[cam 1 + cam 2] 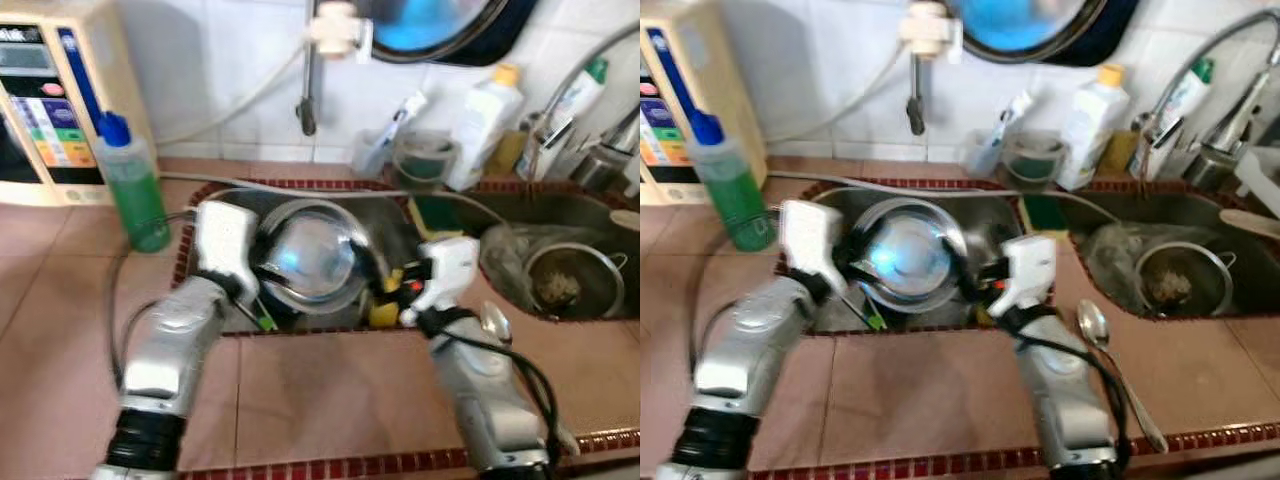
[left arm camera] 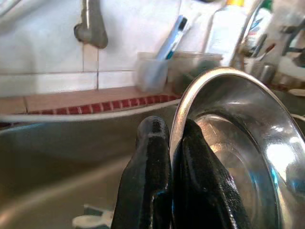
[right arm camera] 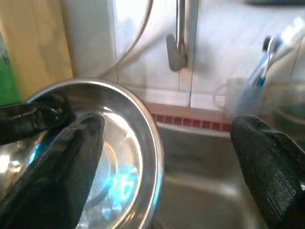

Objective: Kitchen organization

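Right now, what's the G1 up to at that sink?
It is working over the left sink basin with both arms. The left end effector is shut on the rim of a steel bowl, holding it tilted over the basin. The right end effector is open at the bowl's opposite rim, one finger by the bowl and the other well apart. A green soap bottle stands on the counter to the left, a spoon lies on the counter by the right arm, and a strainer sits in the right basin.
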You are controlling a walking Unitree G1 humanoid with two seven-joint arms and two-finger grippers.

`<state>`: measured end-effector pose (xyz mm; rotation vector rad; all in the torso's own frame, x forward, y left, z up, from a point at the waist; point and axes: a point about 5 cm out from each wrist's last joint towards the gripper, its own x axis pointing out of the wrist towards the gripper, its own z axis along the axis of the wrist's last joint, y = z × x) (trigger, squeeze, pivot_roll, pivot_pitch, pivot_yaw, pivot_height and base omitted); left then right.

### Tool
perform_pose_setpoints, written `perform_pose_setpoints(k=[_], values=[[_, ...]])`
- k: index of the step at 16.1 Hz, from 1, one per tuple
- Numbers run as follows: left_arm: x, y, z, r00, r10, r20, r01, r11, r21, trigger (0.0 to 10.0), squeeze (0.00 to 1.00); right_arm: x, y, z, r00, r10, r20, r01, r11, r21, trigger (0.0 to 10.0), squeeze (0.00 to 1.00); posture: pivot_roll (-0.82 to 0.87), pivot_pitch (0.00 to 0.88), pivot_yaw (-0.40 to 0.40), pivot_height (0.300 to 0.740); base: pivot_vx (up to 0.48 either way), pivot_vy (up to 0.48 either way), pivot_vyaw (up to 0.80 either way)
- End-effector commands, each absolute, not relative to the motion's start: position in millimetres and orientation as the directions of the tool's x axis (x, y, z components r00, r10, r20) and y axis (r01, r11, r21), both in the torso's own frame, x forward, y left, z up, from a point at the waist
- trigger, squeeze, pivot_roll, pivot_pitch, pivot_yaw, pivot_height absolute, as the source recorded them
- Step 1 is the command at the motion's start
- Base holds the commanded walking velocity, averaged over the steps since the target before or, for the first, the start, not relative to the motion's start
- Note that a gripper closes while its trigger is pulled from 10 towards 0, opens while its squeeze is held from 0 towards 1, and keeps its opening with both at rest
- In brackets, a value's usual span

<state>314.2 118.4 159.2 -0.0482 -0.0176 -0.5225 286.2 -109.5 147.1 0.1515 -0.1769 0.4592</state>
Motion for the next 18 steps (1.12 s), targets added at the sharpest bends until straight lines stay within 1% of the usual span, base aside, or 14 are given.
perform_pose_setpoints(k=[1,3,4,8,9,11,12,14,15,16,17,18], values=[[315,121,159,0.868,-0.495,0.023,0.495,0.869,0.007,10.0,0.0,286,-105,149,0.875,0.431,0.222,-0.464,0.877,0.127,10.0,0.0,-0.02,0.0,-0.054,0.74,0.0,0.0,0.0],[316,120,154,0.871,-0.491,-0.01,0.491,0.871,-0.01,10.0,0.0,286,-104,148,0.878,0.428,0.214,-0.459,0.879,0.124,10.0,0.0,-0.02,0.0,-0.051,0.74,0.0,0.0,0.0],[318,119,148,0.871,-0.486,-0.062,0.485,0.874,-0.033,10.0,0.0,287,-104,147,0.885,0.42,0.199,-0.448,0.885,0.128,10.0,0.0,-0.03,0.0,-0.048,0.74,0.0,0.0,0.0],[323,115,136,0.861,-0.484,-0.155,0.496,0.867,0.051,10.0,0.0,287,-106,144,0.909,0.387,0.158,-0.406,0.906,0.118,10.0,0.0,-0.05,0.0,-0.029,0.74,0.0,0.0,0.0],[328,117,131,0.867,-0.462,-0.185,0.48,0.875,0.064,10.0,0.0,284,-108,141,0.915,0.379,0.138,-0.395,0.912,0.114,10.0,0.0,-0.06,0.0,-0.022,0.74,0.0,0.0,0.0],[339,123,129,0.89,-0.407,-0.204,0.43,0.899,0.082,10.0,0.0,275,-112,138,0.918,0.378,0.12,-0.39,0.916,0.096,10.0,0.0,-0.09,0.0,-0.001,0.74,0.0,0.0,0.0],[344,125,131,0.9,-0.388,-0.2,0.407,0.911,0.068,10.0,0.0,269,-114,137,0.912,0.391,0.126,-0.403,0.912,0.083,10.0,0.0,-0.1,0.0,0.007,0.74,0.0,0.0,0.0],[353,130,133,0.918,-0.342,-0.201,0.363,0.928,0.079,10.0,0.0,260,-118,133,0.919,0.384,0.094,-0.392,0.915,0.094,10.0,0.0,-0.13,0.012,0.019,0.74,0.0,0.0,0.0],[360,134,131,0.929,-0.3,-0.217,0.324,0.942,0.084,10.0,0.0,252,-125,130,0.941,0.334,0.056,-0.338,0.935,0.111,10.0,0.0,-0.16,0.028,0.032,0.74,0.0,0.0,0.0],[363,136,131,0.934,-0.283,-0.217,0.307,0.948,0.084,10.0,0.0,245,-128,128,0.948,0.318,0.032,-0.319,0.939,0.124,10.0,0.0,-0.17,0.036,0.039,0.74,0.0,0.0,0.0],[366,136,130,0.937,-0.273,-0.217,0.302,0.946,0.115,10.0,0.0,234,-129,124,0.94,0.342,-0.001,-0.339,0.932,0.126,10.0,0.0,-0.19,0.043,0.045,0.74,0.0,0.0,0.0],[368,137,128,0.941,-0.251,-0.229,0.283,0.951,0.121,10.0,0.0,229,-129,122,0.939,0.342,-0.023,-0.336,0.932,0.14,10.0,0.0,-0.2,0.051,0.05,0.74,0.0,0.0,0.0]])
